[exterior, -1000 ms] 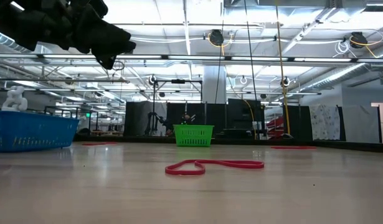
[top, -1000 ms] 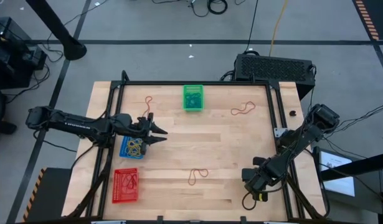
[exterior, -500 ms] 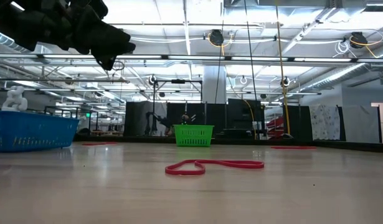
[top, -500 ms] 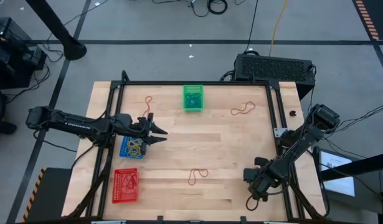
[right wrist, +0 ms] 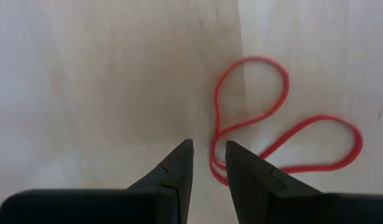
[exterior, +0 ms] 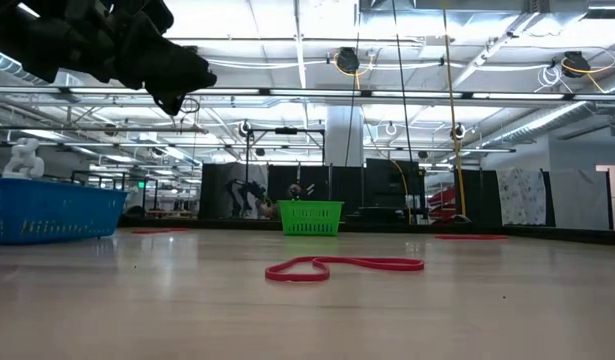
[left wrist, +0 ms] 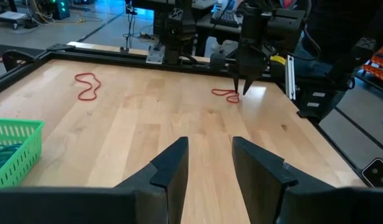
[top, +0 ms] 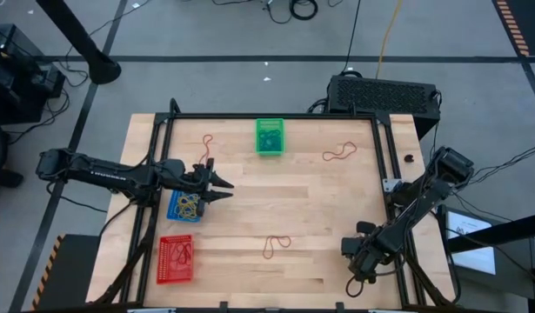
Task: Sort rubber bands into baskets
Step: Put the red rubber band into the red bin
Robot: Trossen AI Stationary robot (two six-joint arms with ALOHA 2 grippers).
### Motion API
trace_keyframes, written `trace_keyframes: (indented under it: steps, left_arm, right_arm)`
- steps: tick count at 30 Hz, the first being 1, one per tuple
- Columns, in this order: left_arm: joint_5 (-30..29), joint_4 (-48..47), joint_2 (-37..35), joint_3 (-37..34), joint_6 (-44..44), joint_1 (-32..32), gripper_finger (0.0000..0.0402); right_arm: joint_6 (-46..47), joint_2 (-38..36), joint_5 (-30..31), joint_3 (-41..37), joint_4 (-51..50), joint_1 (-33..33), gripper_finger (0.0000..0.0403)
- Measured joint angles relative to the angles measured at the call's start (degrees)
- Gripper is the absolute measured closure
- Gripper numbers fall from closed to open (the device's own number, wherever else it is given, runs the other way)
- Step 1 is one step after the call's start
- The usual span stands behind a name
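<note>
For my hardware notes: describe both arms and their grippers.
Both arms are dark, slim and jointed. The left arm carries pale lettering. The left gripper and right gripper each end in two dark, wedge-shaped fingers. Black cables trail near the right arm.

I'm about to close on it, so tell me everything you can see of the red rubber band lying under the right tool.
The red rubber band is a thin elastic loop, folded over itself into two uneven lobes. It lies flat and slack on the bare wooden table, near its front right, apart from all the baskets. The right tool points down at it, open and empty, with its tips at one end of the band. Whether they touch it cannot be told.
</note>
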Motion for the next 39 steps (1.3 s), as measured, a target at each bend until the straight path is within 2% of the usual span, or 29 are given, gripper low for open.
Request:
trace_keyframes:
  steps: [9, 15, 21, 25, 30, 32, 35, 39]
  left_arm:
    - [-2.72, -1.73, -0.69, 0.13, 1.38, 0.00, 0.0270]
    - [-7.86, -13.86, -1.88, 3.05, 1.54, 0.00, 0.0270]
    - [-14.35, -23.60, -4.28, 4.31, 1.11, 0.00, 0.0270]
    - [-17.79, -28.88, -6.04, 4.33, 0.86, 0.00, 0.0270]
    - [-18.68, -30.37, -9.23, 4.33, 0.50, 0.00, 0.0270]
    - [-20.95, -31.15, -10.61, 4.33, 0.50, 0.00, 0.0270]
    - [-27.51, -33.91, -11.96, 4.33, -0.37, 0.00, 0.0270]
    - [-35.90, -37.30, -12.28, 4.33, -2.02, 0.00, 0.0270]
  right_arm:
    - [1.13, 4.45, -0.04, -0.21, 1.89, 1.18, 0.0324]
    - [0.89, 4.13, -0.32, -0.36, 1.84, 1.05, 0.0395]
    - [1.28, 0.74, 0.69, -0.76, 0.30, 1.07, 0.0401]
    - [2.65, -2.44, 6.13, 0.41, 0.33, 0.93, 0.0402]
    - [1.76, -4.88, 16.71, 2.60, 2.41, -1.44, 0.0402]
    - [-0.13, -5.27, 20.86, 3.73, 4.91, -3.16, 0.0402]
    - [-6.69, -5.23, 24.23, 4.47, 12.21, -6.62, 0.0403]
    - [-19.73, -4.63, 24.29, 4.65, 26.52, -12.18, 0.0403]
